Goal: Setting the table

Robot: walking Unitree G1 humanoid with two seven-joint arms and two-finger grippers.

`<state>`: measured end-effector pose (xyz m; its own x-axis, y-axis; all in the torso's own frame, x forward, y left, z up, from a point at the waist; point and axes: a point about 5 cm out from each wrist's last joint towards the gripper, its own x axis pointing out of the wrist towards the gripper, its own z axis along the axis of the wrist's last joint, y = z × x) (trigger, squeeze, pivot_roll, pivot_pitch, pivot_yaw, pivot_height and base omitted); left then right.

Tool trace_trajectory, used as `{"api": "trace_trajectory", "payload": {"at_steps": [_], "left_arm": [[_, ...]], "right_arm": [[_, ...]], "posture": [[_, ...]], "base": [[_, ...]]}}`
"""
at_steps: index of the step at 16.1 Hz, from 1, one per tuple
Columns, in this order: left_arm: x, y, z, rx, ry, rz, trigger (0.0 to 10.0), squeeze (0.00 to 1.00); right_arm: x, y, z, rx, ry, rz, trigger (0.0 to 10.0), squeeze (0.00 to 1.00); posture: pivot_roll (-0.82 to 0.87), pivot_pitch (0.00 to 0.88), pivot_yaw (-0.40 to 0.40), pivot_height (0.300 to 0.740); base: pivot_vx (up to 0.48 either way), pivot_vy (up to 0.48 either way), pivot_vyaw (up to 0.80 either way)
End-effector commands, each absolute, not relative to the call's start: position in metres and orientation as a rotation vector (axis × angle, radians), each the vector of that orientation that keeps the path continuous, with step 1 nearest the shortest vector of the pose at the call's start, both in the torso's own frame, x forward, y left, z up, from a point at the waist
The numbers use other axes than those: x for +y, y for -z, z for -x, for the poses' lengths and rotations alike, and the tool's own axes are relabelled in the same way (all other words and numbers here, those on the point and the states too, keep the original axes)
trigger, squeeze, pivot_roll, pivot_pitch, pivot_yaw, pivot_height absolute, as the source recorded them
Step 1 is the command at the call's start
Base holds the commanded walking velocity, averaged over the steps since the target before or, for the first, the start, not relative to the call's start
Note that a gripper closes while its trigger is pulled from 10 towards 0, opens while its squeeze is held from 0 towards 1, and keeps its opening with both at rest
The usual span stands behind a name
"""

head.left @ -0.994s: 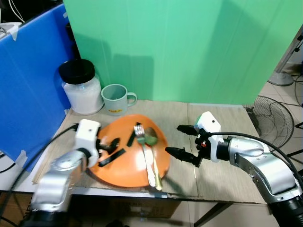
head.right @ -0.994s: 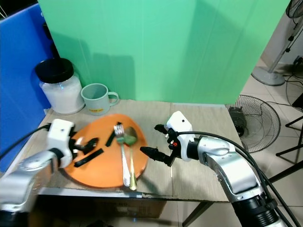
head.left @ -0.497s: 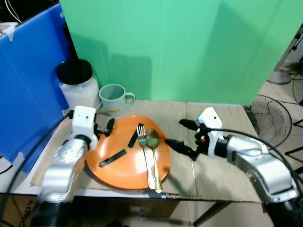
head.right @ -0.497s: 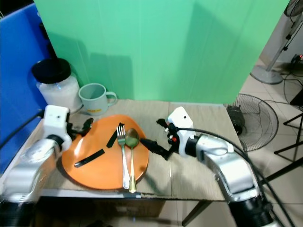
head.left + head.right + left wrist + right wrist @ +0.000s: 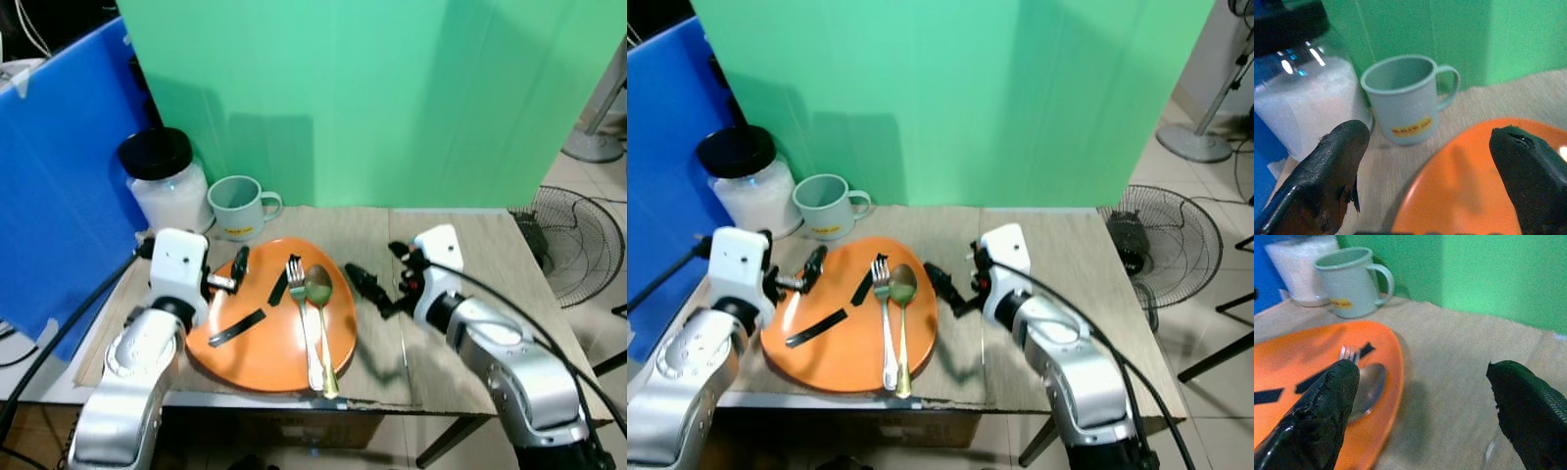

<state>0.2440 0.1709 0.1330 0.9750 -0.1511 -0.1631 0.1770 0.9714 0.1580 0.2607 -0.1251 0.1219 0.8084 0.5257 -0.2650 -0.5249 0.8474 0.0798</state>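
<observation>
Orange plate (image 5: 257, 343) near table front edge, carrying fork (image 5: 302, 318) and spoon (image 5: 320, 313) side by side, heads toward green backdrop (image 5: 392, 88). Mug (image 5: 235, 206) and jar (image 5: 168, 181) behind. Left gripper (image 5: 235, 269) at plate's left rim, right gripper (image 5: 377, 279) just right; both spread, empty.

Left claw (image 5: 238, 266) and right claw (image 5: 384, 277) both spread open, arms forward.

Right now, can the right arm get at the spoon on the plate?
Probably yes. The right tool hangs open just off the orange plate's rim, beside the spoon, with nothing between them. The fork lies close on the far side.
</observation>
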Motion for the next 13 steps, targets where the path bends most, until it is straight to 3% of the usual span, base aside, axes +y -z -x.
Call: {"api": "trace_trajectory", "payload": {"at_steps": [1,8,9,10,13], "left_arm": [[0.169,-0.136,-0.242,0.149,0.165,-0.184,10.0,0.00],[0.167,-0.131,-0.230,0.201,0.164,-0.202,10.0,0.00],[0.166,-0.130,-0.229,0.212,0.169,-0.206,10.0,0.00],[0.165,-0.129,-0.229,0.225,0.184,-0.211,10.0,0.00],[0.174,-0.129,-0.231,0.219,0.133,-0.205,10.0,0.00]], "right_arm": [[-0.124,-0.126,-0.259,0.271,-0.550,0.006,10.0,0.00],[-0.109,-0.130,-0.269,0.294,-0.586,0.052,10.0,0.00],[-0.105,-0.130,-0.272,0.302,-0.595,0.037,10.0,0.30],[-0.100,-0.129,-0.275,0.314,-0.603,0.038,10.0,1.00],[-0.085,-0.132,-0.278,0.358,-0.630,0.034,10.0,1.00]], "posture": [[-0.06,0.000,0.088,0.740],[-0.05,0.000,0.099,0.740],[-0.05,0.000,0.103,0.740],[-0.05,0.000,0.098,0.740],[-0.05,0.000,0.079,0.740]], "base": [[-0.281,0.000,0.00],[-0.051,0.000,0.00],[0.000,0.000,0.00],[0.000,0.000,0.00],[0.000,0.000,0.00]]}}
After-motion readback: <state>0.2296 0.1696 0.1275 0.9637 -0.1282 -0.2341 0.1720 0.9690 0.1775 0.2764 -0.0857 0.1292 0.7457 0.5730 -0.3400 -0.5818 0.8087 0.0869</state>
